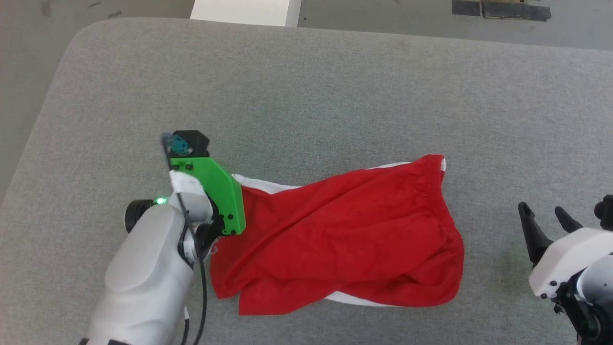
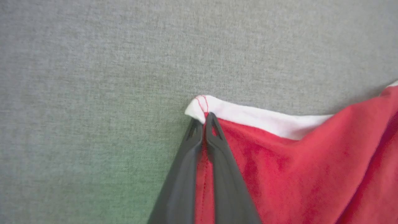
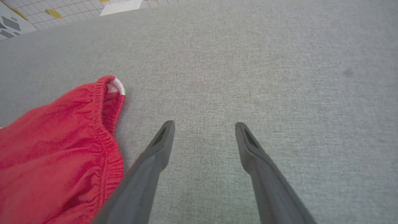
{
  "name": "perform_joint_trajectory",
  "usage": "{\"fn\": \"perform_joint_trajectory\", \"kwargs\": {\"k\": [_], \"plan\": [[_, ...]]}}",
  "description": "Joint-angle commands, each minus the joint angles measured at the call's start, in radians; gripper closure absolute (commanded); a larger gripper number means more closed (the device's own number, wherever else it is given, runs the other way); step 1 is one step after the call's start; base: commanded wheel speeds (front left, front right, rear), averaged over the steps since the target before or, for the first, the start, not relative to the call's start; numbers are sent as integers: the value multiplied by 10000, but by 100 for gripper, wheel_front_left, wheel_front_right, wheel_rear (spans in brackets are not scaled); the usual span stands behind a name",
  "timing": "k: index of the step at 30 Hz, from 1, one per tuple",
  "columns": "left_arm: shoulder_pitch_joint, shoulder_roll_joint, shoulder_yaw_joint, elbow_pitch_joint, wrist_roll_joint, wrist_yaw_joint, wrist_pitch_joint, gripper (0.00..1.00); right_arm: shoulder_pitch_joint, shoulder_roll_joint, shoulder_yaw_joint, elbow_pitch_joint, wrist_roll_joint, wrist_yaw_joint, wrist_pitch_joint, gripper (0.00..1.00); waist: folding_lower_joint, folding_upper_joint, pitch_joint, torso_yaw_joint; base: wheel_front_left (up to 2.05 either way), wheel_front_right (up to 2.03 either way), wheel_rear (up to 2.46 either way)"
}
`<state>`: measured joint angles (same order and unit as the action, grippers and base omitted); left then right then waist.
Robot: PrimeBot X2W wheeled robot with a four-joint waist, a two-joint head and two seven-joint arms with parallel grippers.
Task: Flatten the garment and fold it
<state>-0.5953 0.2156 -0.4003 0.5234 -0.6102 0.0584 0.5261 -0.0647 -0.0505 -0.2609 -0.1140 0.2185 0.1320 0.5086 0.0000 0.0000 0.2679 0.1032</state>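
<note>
The red shorts (image 1: 345, 230) lie crumpled on a grey padded table (image 1: 335, 86), a little below its middle in the head view, stretched from left to right. The gathered waistband (image 1: 433, 191) sits at the right end, and the leg ends point left. White trim (image 2: 258, 116) shows along the upper left edge, and another strip of white peeks out under the lower edge. The cloth is creased, with 1 layer folded loosely over another near the lower left.

The left gripper (image 2: 203, 123) is at the left end of the shorts, pointing down at the table. Its 2 dark fingers (image 2: 224, 161) are pressed together at the tips, with red cloth pinched between them right at the leg corner, just under the white trim. In the head view the wrist and its green bracket (image 1: 215, 191) cover this corner, so the fingers themselves are hidden there.

The right gripper (image 1: 543, 215) hangs to the right of the shorts, near the waistband but apart from it. Its fingers stand wide apart and hold nothing; bare grey table shows between them in the right wrist view. The waistband lies just beside the left finger in that view, but the two do not touch.

Beyond the far edge of the table there is grey floor (image 1: 383, 19) and a white block (image 1: 244, 12).
</note>
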Motion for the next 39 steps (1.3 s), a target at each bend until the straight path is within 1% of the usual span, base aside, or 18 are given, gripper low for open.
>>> {"fn": "perform_joint_trajectory", "kwargs": {"k": [1, 5, 8, 12, 15, 19, 26, 32, 37, 38, 39], "plan": [[338, -97, 187, -162, -208, 128, -286, 100, -219, 3, 113, -120, -95, -13, -80, 0, 0, 0, -28, 22, 0, 0, 0], [885, -191, 698, -941, -643, 239, -934, 100, -434, 3, 584, -361, -246, -13, 108, 0, 0, 0, -67, 89, 0, 0, 0], [1290, -231, 867, -1541, -758, 370, -1238, 100, -784, 3, 1089, -377, -461, -13, 452, 0, 0, 0, -58, 162, 0, 0, 0], [1754, -315, 995, -2277, -856, 560, -1503, 100, -1514, -25, 1840, 26, -714, -13, 994, 0, 0, 0, 19, 292, 0, 0, 0], [1971, -372, 991, -2726, -876, 651, -1591, 100, -2095, -105, 2129, 556, -1081, -13, 1298, 0, 0, 0, 114, 453, 0, 0, 0], [2150, -394, 907, -3120, -866, 700, -1591, 100, -2701, -158, 2207, 1328, -1679, -13, 1630, 0, 0, 0, 253, 649, 0, 0, 0], [2269, -429, 823, -3496, -866, 770, -1601, 100, -3237, -196, 2289, 2396, -2112, -13, 1782, 0, 0, 0, 531, 885, 0, 0, 0], [2271, -496, 776, -3620, -902, 762, -1675, 100, -3364, -277, 2343, 2979, -2277, -13, 1745, 0, 0, 0, 727, 951, 0, 0, 0], [2266, -534, 742, -3630, -931, 739, -1738, 100, -3467, -349, 2397, 3236, -2296, -13, 1588, 0, 0, 0, 815, 942, 0, 0, 0], [2264, -539, 742, -3638, -937, 739, -1756, 100, -3492, -356, 2411, 3298, -2280, -13, 1603, 52, 0, 0, 829, 937, 0, 0, 0], [2246, -551, 744, -3654, -958, 719, -1811, 100, -3552, -393, 2503, 3384, -2180, -13, 1554, 100, 0, 0, 839, 930, 0, 0, 0]]}}
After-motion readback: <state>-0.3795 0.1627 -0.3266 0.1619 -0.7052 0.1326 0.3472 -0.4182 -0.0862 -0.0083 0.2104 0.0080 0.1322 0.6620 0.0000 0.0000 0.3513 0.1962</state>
